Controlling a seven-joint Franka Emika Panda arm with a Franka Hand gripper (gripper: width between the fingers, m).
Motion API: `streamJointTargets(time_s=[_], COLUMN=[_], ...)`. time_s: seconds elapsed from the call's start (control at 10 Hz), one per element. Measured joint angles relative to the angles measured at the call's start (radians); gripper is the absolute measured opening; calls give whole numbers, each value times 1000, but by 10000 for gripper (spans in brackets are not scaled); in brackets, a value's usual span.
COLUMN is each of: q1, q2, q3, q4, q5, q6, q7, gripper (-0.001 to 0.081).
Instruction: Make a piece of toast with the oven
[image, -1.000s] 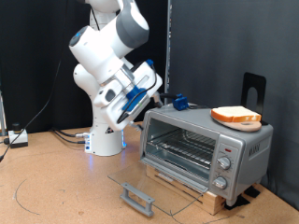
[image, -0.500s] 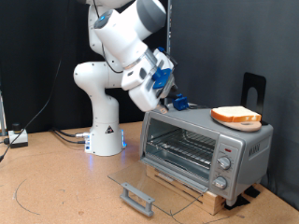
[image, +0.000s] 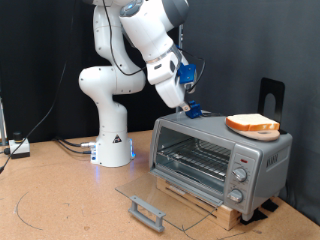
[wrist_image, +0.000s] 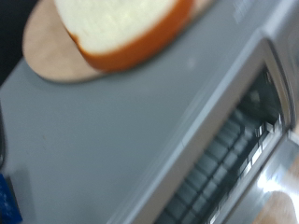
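The piece of toast (image: 252, 123) lies on a round light-wood plate (image: 268, 134) on top of the silver-grey oven (image: 220, 160), at the exterior view's right. The oven's glass door (image: 160, 203) is folded down open, showing the wire rack (image: 195, 159). My gripper (image: 190, 107) hangs just above the oven's top, to the exterior view's left of the toast, apart from it. The wrist view shows the toast (wrist_image: 121, 26), the plate (wrist_image: 51, 51) and the oven top (wrist_image: 112, 140); my fingers do not show there.
The oven stands on a slatted wooden base (image: 225, 212). Two knobs (image: 238, 177) run down its front panel. A black stand (image: 271, 95) rises behind the oven. Cables and a small box (image: 18, 148) lie on the table at the exterior view's left.
My arm has swung up and towards the exterior view's right, from beside the oven's open front to above its top, closer to the toast.
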Motion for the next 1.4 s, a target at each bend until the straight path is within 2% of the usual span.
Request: streamJointTargets(time_s=[0.2, 0.3, 0.4, 0.6, 0.7, 0.9, 1.1, 1.2, 1.4], q1=[34, 49, 61, 86, 96, 99, 99, 103, 106], q2=[-38, -59, -76, -93, -108, -169, -170, -196, -296], q3=[6, 8, 10, 17, 32, 75, 75, 85, 120], q4=[12, 19, 34, 78, 84, 60, 55, 40, -19], q5=[29, 30, 15, -38, -47, -56, -49, -42, -35], q6=[-9, -42, -114, -320, -348, -332, -327, -307, -246], q7=[-109, -134, -152, -160, -160, -155, -179, -211, -228], gripper=[807, 807, 807, 807, 807, 807, 807, 807, 807])
